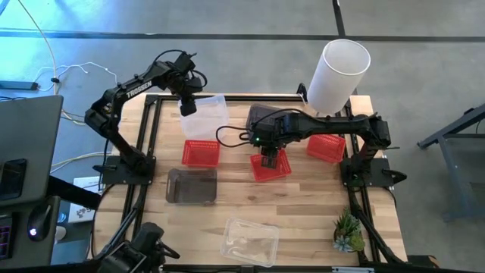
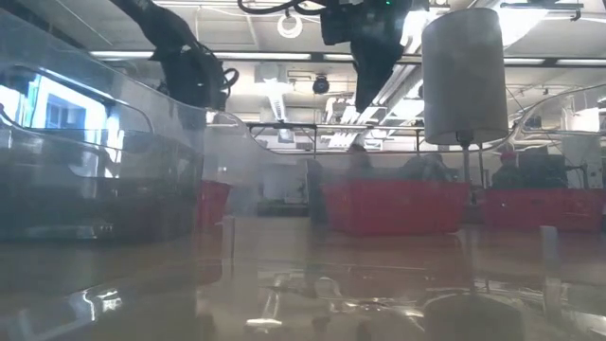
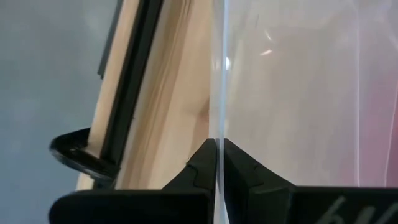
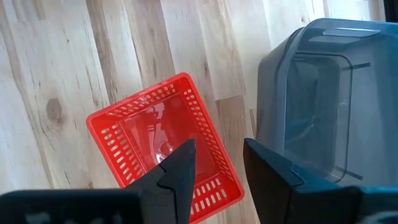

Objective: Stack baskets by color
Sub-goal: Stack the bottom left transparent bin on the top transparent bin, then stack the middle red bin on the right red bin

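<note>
L gripper (image 1: 187, 106), upper left of frame, pinched on rim of clear basket (image 1: 208, 114). R gripper (image 1: 269, 161) jaws apart over centre red basket (image 1: 270, 165); grey basket (image 1: 265, 117) just beside, bare table (image 1: 303, 205) below.

white cylinder (image 1: 339, 74), small plant (image 1: 348, 232), perhaps artificial

The left arm reaches toward twelve o'clock, its left gripper (image 1: 188, 106) pinched tight, fingers (image 3: 202, 171) pressed together; the right arm stretches toward nine o'clock, its right gripper (image 1: 269, 160) pointing down with fingers (image 4: 180, 168) parted
</note>
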